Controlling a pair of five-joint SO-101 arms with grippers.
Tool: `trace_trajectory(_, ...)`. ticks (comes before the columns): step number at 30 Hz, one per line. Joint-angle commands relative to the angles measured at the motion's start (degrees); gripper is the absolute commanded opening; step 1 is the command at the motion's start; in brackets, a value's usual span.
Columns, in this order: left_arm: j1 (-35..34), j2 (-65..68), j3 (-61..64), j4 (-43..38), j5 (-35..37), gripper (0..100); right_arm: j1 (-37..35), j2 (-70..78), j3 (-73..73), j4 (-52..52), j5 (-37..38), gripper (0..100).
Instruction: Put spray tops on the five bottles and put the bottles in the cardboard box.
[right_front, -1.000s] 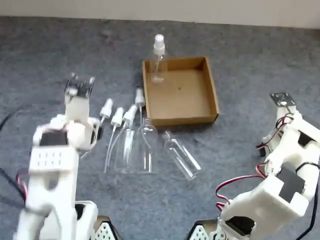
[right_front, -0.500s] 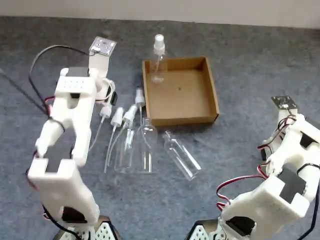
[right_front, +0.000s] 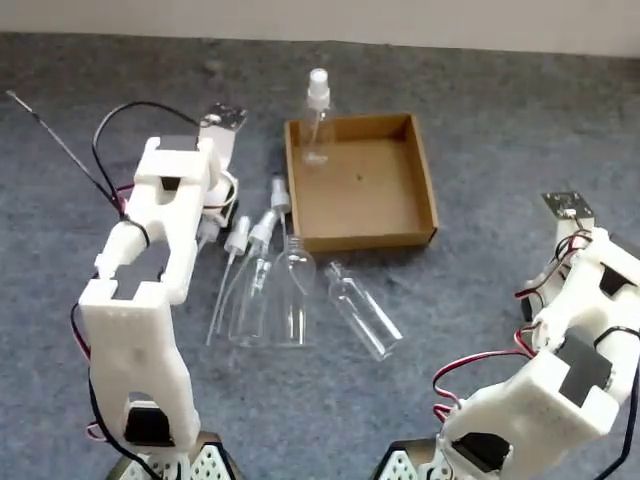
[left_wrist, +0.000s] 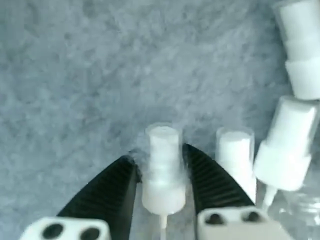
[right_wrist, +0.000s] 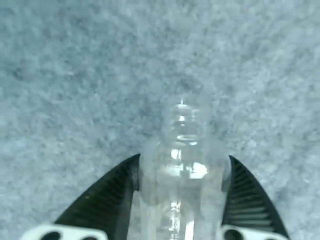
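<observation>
White spray top (left_wrist: 161, 172) lies left of the cardboard box (right_front: 424, 180), between the jaws of the left end effector (left_wrist: 160, 156), which has closed squarely on its collar. The right end effector (right_wrist: 183, 160) has a bottle (right_wrist: 181, 145) between its open jaws.

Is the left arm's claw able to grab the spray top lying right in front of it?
Yes. The left claw has closed on the spray top, one finger each side. The next spray top lies just outside one finger, so it doesn't block.
</observation>
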Motion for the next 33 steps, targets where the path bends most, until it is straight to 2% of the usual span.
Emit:
trace_trajectory(1,-1.98,-4.97,-4.70,6.42,-0.35,0,1.01,-0.84,-2.95,0.57,-0.53,20.5)
trace_trajectory(8,-5.85,-21.14,-1.54,17.05,-0.44,0,2.24,-0.92,-3.30,2.33,-0.62,20.6)
trace_trajectory(13,-3.82,-38.11,13.05,17.05,-0.44,0,2.24,-0.92,-3.56,8.22,-0.70,20.7)
trace_trajectory(19,-0.13,-55.08,35.38,8.44,-0.09,0,2.33,-0.92,-3.56,8.40,-0.79,21.8)
trace_trajectory(23,-0.13,-62.64,45.76,3.52,0.09,0,1.71,-1.10,-3.56,8.22,-3.69,31.5)
trace_trajectory(26,-0.13,-65.89,51.82,0.35,0.09,0,0.04,-1.01,-3.56,8.66,-2.37,34.6)
trace_trajectory(30,-0.13,-67.30,59.56,-6.77,2.99,0,-2.24,-1.10,-3.56,8.66,-6.59,34.6)
trace_trajectory(33,-0.13,-67.56,63.78,-10.90,3.87,0,-2.86,-1.10,-3.56,8.66,-7.03,34.6)
